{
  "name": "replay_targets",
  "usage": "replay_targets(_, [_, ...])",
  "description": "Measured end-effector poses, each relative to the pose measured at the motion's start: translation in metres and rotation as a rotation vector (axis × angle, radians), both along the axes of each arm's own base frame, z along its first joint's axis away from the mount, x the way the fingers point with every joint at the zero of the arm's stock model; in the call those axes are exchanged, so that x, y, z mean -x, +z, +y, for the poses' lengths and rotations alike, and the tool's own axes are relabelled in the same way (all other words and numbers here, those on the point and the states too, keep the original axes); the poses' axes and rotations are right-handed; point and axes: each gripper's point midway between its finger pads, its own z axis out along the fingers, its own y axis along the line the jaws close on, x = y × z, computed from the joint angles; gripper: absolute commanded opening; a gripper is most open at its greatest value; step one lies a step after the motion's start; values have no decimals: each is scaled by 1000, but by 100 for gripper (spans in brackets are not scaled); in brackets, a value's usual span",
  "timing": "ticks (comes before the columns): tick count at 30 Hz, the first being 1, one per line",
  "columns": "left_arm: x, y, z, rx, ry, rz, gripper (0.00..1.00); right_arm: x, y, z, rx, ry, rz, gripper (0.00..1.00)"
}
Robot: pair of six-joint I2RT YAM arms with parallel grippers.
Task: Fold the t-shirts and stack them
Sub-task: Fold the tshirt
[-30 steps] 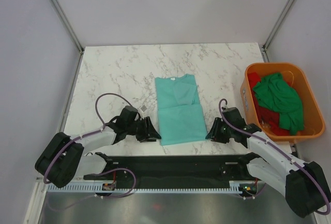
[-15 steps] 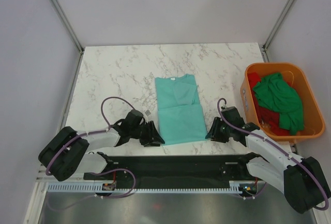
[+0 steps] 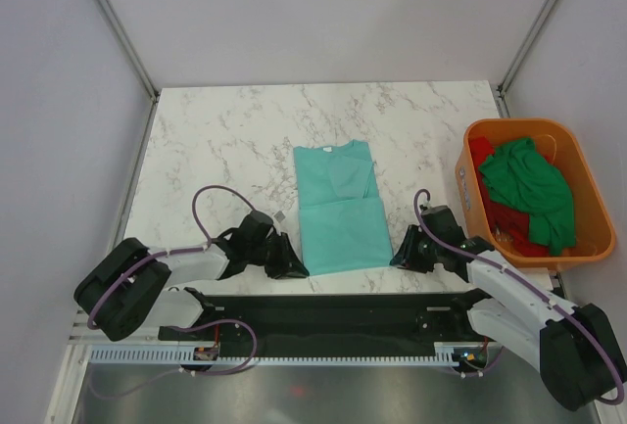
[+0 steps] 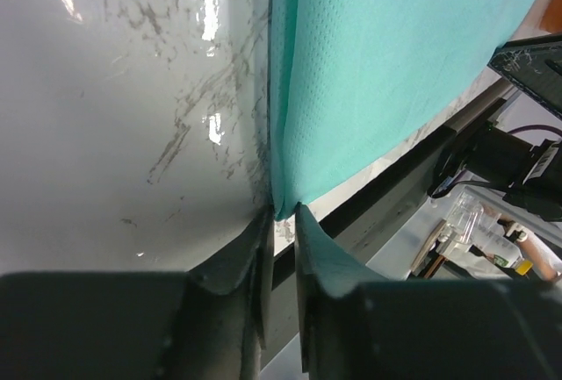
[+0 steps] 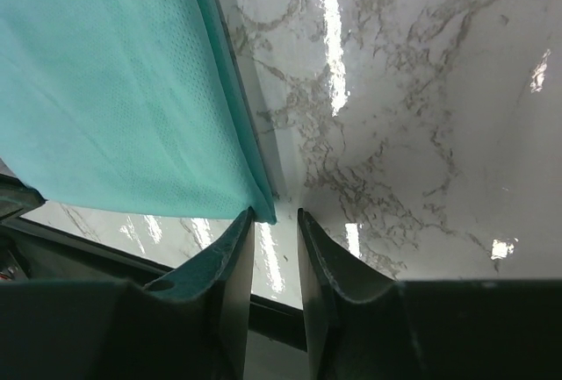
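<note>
**Where the Near Hem Ends, Two Pairs of Fingers Sit at a Folded Teal Shirt's Corners**

Although both arms reach low over the marble bench [image 3: 216, 140], the teal t-shirt [image 3: 338, 211] lies flat on it. It sits near the middle, folded into a long narrow panel, with the collar at the far end and the hem close to the near edge. A crease runs across it about halfway. On the far half, a sleeve is tucked over the body.

The left fingers [image 3: 286, 263] are down at the shirt's near left corner. In the left wrist view these fingers [image 4: 237, 266] stand a narrow slit apart. The pointed corner of the cloth [image 4: 378, 73] dips just into the mouth of that slit. Bare gap shows below the corner, so the tips are not pressed together. Whether either tip touches the fabric I cannot tell.

The right fingers [image 3: 407, 253] are at the near right corner. In the right wrist view they [image 5: 228, 266] also stand a narrow gap apart. The corner of the teal cloth [image 5: 114, 90] comes to a point between the two tips, and glossy bench shows through the gap beneath it. The fingers are not clamped shut.

At the right edge of the bench, well apart from the teal shirt, stands an orange tub [image 3: 519, 124]. A green t-shirt [image 3: 529, 184] is heaped on top inside it. A red t-shirt [image 3: 479, 155] shows beneath and beside the green one.
</note>
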Motion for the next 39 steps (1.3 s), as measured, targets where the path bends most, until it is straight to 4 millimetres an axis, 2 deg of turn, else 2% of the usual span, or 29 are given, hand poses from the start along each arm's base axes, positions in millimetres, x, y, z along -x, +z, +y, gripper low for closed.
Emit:
replay_targets(5, [1,-2,1,-8,4,8,6,1,0,3,-22,4,-3,33])
replay_targets(8, [1,-2,1,-8,4,8,2,1,0,5,-35,4,-3,31])
replay_targets(11, [1,-2,1,-8,4,8,2,1,0,7,-49,3,-3,23])
replay_targets(13, [1,-2,1,-7,4,7,2,2,0,7,-54,4,-3,9])
replay_targets(15, [1,-1,1,-5,4,4,2,2,1,8,-64,2,-10,0])
replay_targets(24, [-1,18,-2,36,0,-44,2,-2,19,14,-119,-1,-85,0])
replay_targets(30, [7,22,1,14,-3,-40,2,4,28,14,-134,8,-105,0])
replay_targets(39, [22,50,-5,64,-17,-66,2,8,62,12,-162,4,-179,0])
